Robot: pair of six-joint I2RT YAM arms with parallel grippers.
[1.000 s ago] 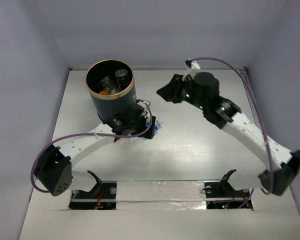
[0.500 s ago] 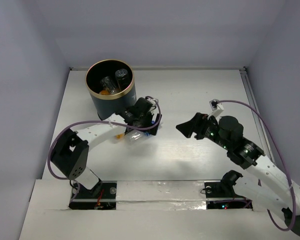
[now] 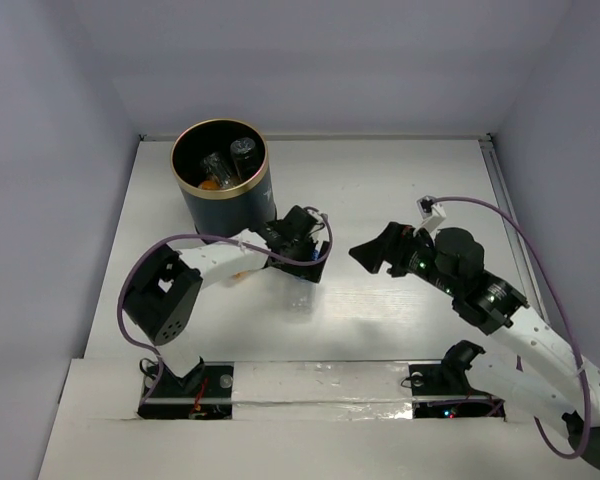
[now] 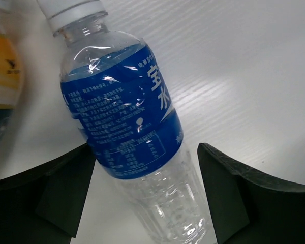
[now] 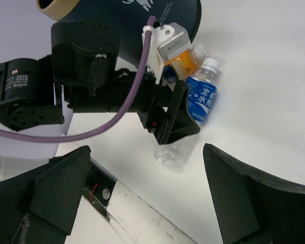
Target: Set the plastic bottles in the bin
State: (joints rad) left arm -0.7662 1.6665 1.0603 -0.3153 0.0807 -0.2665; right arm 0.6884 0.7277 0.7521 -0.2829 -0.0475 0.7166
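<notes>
Entry, left to right. Tall dark navy cylindrical bin (image 3: 220, 210): already holding a few bottles.

Left tool (image 4: 145, 168): over the last second I am seeing it slide rightward off the bin's base. Its jaws are now standing wide, straddling the clear plastic bottle with the blue label (image 4: 123, 114), not yet gripping it. I judge a pick is being set up.

The bottle is lying on its side on the white counter (image 3: 380, 180), white-capped with a ribbed clear lower body, just beside the small orange bottle (image 4: 5, 66).

Right tool (image 3: 368, 252): drawn back from the far side, it is hovering wide and empty.
</notes>
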